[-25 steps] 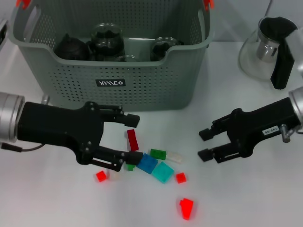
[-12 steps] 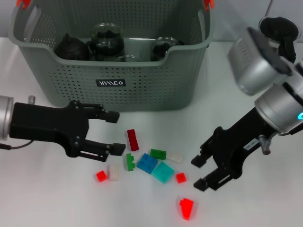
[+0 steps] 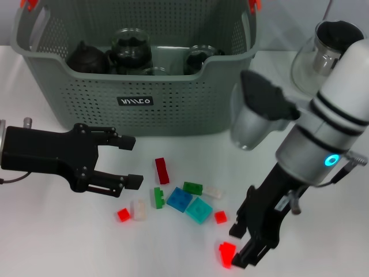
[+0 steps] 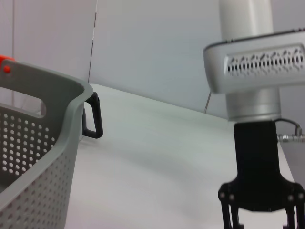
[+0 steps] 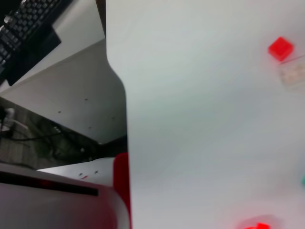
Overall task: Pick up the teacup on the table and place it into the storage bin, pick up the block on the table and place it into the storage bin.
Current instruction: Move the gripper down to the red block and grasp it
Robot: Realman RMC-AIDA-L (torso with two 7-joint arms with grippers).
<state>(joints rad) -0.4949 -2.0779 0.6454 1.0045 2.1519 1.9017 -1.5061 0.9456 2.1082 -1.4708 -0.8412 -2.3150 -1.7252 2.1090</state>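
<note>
Several small blocks lie scattered in front of the storage bin: a dark red one, green, blue, teal and a bright red block nearest the front. My right gripper points down, open, its fingertips just right of the bright red block; whether they touch it I cannot tell. My left gripper hangs open and empty, left of the dark red block. No teacup shows on the table. Dark and glass vessels sit inside the bin.
A glass teapot with a black handle stands at the back right. A small red block and a white one lie left of the cluster. The right wrist view shows the table's edge close by.
My right arm swung down and toward the front, bringing its gripper to the bright red block. My left gripper drew back to the left, away from the blocks, still open.
</note>
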